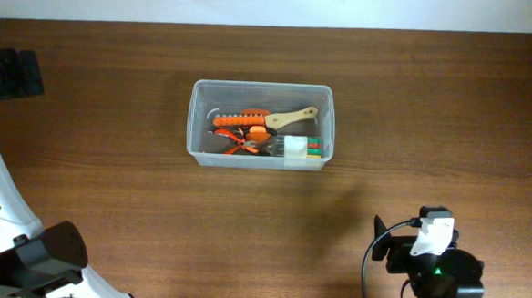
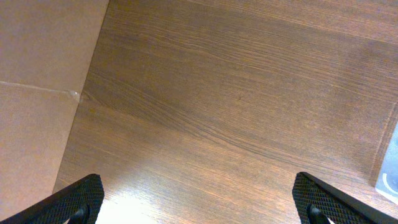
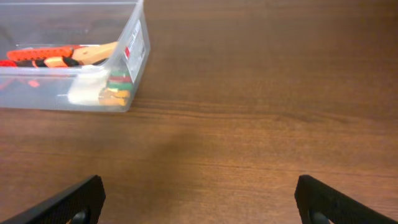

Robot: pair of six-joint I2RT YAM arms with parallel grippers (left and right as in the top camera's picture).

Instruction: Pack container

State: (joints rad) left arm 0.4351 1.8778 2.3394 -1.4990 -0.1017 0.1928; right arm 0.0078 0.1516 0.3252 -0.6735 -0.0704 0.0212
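1. Two grippers, both empty: the left gripper (image 2: 199, 202) stands spread wide over bare table (image 2: 236, 93), and the right gripper (image 3: 199, 202) is just as wide apart, pinching nothing.
2. The container (image 1: 262, 86) sits slightly toward 12 o'clock from the table's middle, its long sides running 9 to 3, well apart from both arms.
3. Inside it lie an orange toothed tool (image 1: 240, 120) and a wooden-handled tool (image 1: 295, 117) angled toward 2 o'clock. A small orange-handled tool (image 1: 239, 146) lies near the 6 o'clock wall, and a white block with green and red edges (image 1: 302, 149) sits in the 4 o'clock corner. All lie flat, probably so nothing rises above the rim.
4. No loose item shows on the table, so the packing looks complete. The left arm (image 1: 23, 255) at 7 o'clock and the right arm (image 1: 433, 267) at 5 o'clock seem drawn back to keep clear.
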